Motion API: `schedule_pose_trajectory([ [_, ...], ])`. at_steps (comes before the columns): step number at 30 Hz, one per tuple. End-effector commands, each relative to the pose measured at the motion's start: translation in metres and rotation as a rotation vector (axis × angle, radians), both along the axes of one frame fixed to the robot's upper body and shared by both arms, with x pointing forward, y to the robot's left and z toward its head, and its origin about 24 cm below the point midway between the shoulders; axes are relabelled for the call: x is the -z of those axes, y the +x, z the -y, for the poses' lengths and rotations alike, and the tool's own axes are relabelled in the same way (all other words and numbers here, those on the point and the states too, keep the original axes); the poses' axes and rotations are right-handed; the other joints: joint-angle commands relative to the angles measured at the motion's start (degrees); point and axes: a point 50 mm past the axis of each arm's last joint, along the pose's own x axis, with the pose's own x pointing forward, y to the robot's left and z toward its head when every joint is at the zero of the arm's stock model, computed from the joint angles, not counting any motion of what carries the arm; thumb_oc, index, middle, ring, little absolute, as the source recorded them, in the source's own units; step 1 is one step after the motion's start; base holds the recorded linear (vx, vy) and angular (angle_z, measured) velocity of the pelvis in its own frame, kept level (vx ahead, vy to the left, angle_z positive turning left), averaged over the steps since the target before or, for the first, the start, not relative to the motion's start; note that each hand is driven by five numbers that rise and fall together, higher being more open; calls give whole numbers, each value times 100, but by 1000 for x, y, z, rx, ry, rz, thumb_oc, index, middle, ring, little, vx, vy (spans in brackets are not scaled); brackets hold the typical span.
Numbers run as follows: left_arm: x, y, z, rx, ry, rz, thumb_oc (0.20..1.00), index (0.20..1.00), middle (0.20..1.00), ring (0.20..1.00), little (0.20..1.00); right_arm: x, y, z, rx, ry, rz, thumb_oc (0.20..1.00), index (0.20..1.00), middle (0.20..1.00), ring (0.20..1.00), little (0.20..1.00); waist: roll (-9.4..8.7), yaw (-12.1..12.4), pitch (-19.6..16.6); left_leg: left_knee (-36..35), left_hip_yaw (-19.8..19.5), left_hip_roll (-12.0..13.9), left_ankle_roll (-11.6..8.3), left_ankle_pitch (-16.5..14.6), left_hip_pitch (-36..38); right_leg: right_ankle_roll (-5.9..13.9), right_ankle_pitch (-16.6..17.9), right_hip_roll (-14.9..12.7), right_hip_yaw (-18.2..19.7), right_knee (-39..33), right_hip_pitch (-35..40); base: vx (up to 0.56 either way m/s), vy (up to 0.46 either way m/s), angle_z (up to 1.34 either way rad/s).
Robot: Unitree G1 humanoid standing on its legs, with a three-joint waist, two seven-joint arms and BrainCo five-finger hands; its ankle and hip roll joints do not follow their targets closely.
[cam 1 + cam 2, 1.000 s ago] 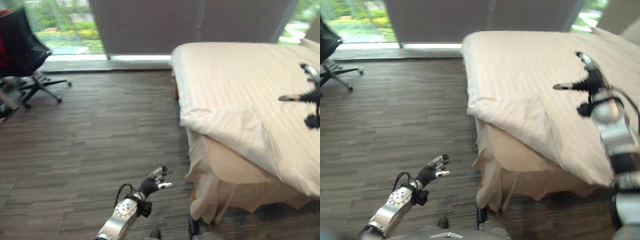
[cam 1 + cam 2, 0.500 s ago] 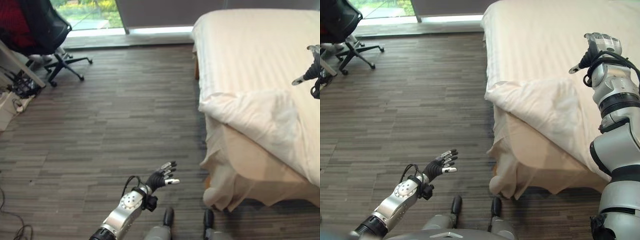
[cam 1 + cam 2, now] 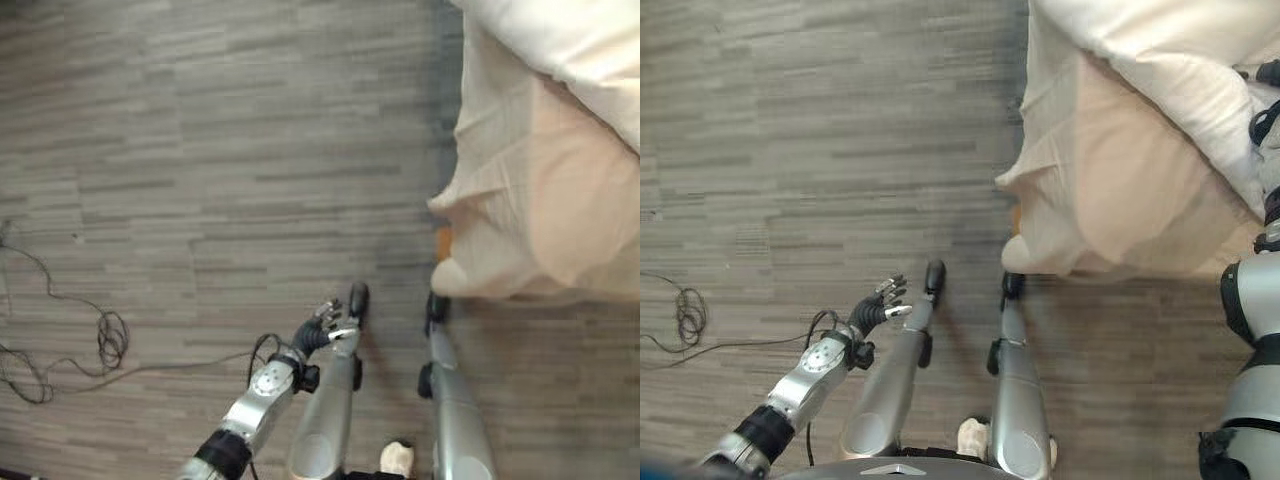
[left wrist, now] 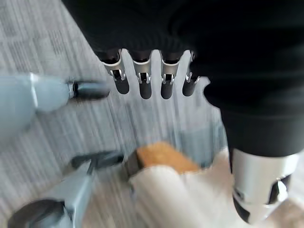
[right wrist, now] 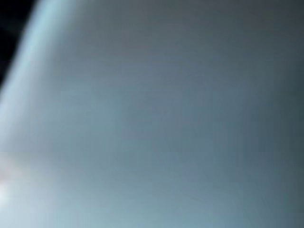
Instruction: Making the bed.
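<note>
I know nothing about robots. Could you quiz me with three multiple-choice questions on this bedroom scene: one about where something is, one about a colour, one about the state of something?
1. Where is the left robot hand?
A. Resting on the quilt
B. Over the floor, apart from the bed
C. Under the bed

2. What colour is the quilt on the bed?
A. Cream-white
B. Dark blue
C. Red

3. How are the left robot hand's fingers?
A. Curled round cloth
B. Pinching a cable
C. Straight and spread, holding nothing

Answers:
1 B: in the eye views the hand shows above the grey wooden floor, well to the side of the bed corner.
2 A: the folded-back quilt is pale cream, with a tan sheet hanging below it.
3 C: the left wrist view shows the fingers in a straight row with nothing between them and the thumb.
</note>
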Motion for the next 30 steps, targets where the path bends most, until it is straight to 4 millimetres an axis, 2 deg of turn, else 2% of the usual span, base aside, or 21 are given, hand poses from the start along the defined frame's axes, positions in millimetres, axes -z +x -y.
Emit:
schedule_pose_trajectory([
  [1, -12, -9, 31, 133, -43, 92, 1000, 1000, 1000, 1000, 1000, 148, 24, -58, -229, -107, -539, 200, 200, 200, 200, 200, -94, -29, -339, -271, 105, 52, -459, 266, 349, 488, -72, -42, 249, 68, 481, 124, -28, -36],
  [2, -9, -8, 31, 104, -40, 86, 1000, 1000, 1000, 1000, 1000, 210, 11, -91, -390, -88, -697, 200, 200, 200, 200, 200, -174, -186, -301, -271, 128, 70, -439, 205, 493, 457, -142, -28, 266, 68, 611, 99, -33, -42],
  [3, -10, -8, 28, 85, -39, 91, 1000, 1000, 1000, 1000, 1000, 231, 0, -97, -430, -79, -763, 200, 200, 200, 200, 200, -209, -238, -302, -271, 120, 73, -431, 169, 571, 447, -182, -34, 247, 68, 683, 163, -20, -32],
  [4, -15, -4, 17, 39, -18, 126, 1000, 1000, 1000, 1000, 1000, 275, -34, -112, -525, 35, -839, 200, 200, 200, 200, 200, -289, -427, -293, -271, 172, 100, -415, 84, 784, 439, -226, -50, 246, 68, 852, 124, -1, -15],
  [6, -17, 0, 11, 33, 19, 144, 1000, 1000, 1000, 1000, 1000, 303, -60, -110, -510, 140, -901, 200, 200, 200, 200, 200, -347, -556, -337, -271, 220, 108, -399, 4, 941, 442, -262, -69, 244, 68, 974, 114, 16, -7],
  [7, -19, 4, 10, 24, 39, 160, 1000, 1000, 1000, 1000, 1000, 355, -113, -108, -411, 376, -990, 200, 200, 200, 200, 200, -405, -701, -441, -271, 330, 110, -352, -93, 1165, 465, -290, -74, 270, 68, 1142, 110, 40, -8],
  [11, -15, 4, 10, 54, 84, 151, 1000, 1000, 1000, 1000, 1000, 400, -174, -111, -266, 608, -1084, 200, 200, 200, 200, 200, -424, -872, -641, -271, 469, 107, -271, -235, 1524, 478, -351, -82, 378, 68, 1413, 78, 62, -20],
  [14, -8, 0, 11, 75, 105, 124, 1000, 1000, 1000, 1000, 1000, 426, -228, -114, -176, 694, -1221, 200, 200, 200, 200, 200, -442, -983, -825, -271, 570, 107, -208, -357, 1827, 482, -399, -95, 468, 68, 1658, 75, 56, -13],
  [15, -7, -2, 13, 88, 100, 119, 1000, 1000, 1000, 1000, 1000, 437, -254, -114, -106, 730, -1296, 200, 200, 200, 200, 200, -429, -999, -881, -271, 578, 95, -178, -397, 1923, 484, -406, -101, 495, 68, 1742, 62, 61, 1],
  [18, 0, -7, 15, 111, 93, 81, 1000, 1000, 1000, 1000, 1000, 456, -303, -136, -48, 812, -1498, 200, 200, 200, 200, 200, -370, -1029, -1045, -271, 585, 68, -110, -480, 2145, 484, -476, -126, 528, 79, 1943, 46, 55, 3],
  [20, 2, -8, 15, 115, 93, 73, 1000, 1000, 1000, 1000, 1000, 457, -309, -137, -33, 823, -1513, 200, 200, 200, 200, 200, -370, -1031, -1078, -271, 592, 69, -97, -503, 2207, 481, -486, -132, 533, 77, 2008, 25, 40, 5],
  [21, 7, -12, 15, 122, 92, 45, 1000, 1000, 1000, 1000, 1000, 462, -326, -147, -39, 832, -1599, 200, 200, 200, 200, 200, -348, -1019, -1173, -271, 608, 62, -65, -537, 2300, 482, -520, -146, 548, 73, 2106, 14, 36, -2],
  [22, 8, -12, 15, 122, 92, 44, 1000, 1000, 1000, 1000, 1000, 462, -326, -147, -39, 832, -1600, 200, 200, 200, 200, 200, -350, -1018, -1170, -271, 610, 62, -64, -539, 2307, 482, -522, -147, 549, 72, 2114, 23, 68, -2],
  [23, 12, -16, 13, 125, 93, 24, 1000, 1000, 1000, 1000, 1000, 463, -335, -149, -23, 842, -1643, 200, 200, 200, 200, 200, -335, -998, -1257, -271, 613, 40, -26, -580, 2415, 487, -527, -162, 553, 68, 2214, 17, 46, -1],
  [25, 16, -19, 13, 128, 93, 5, 1000, 1000, 1000, 1000, 1000, 462, -334, -144, 14, 857, -1620, 200, 200, 200, 200, 200, -328, -979, -1306, -271, 621, 29, -10, -604, 2471, 496, -541, -163, 548, 68, 2261, 15, 40, -2],
  [27, 19, -25, 12, 148, 73, -24, 1000, 1000, 1000, 1000, 1000, 453, -302, -120, 98, 878, -1437, 200, 200, 200, 200, 200, -309, -927, -1417, -271, 629, -3, 27, -631, 2567, 520, -540, -203, 558, 68, 2348, -6, 39, -2],
  [28, 19, -26, 12, 152, 68, -29, 1000, 1000, 1000, 1000, 1000, 444, -272, -108, 79, 867, -1312, 200, 200, 200, 200, 200, -322, -911, -1461, -271, 630, -18, 35, -627, 2584, 528, -530, -218, 561, 68, 2363, -32, 45, -4],
  [30, 15, -24, 8, 118, 41, -22, 1000, 1000, 1000, 1000, 1000, 416, -211, -100, -84, 808, -1083, 200, 200, 200, 200, 200, -340, -921, -1480, -271, 684, -42, 46, -638, 2631, 558, -495, -236, 620, 69, 2394, -46, 55, -4],
])
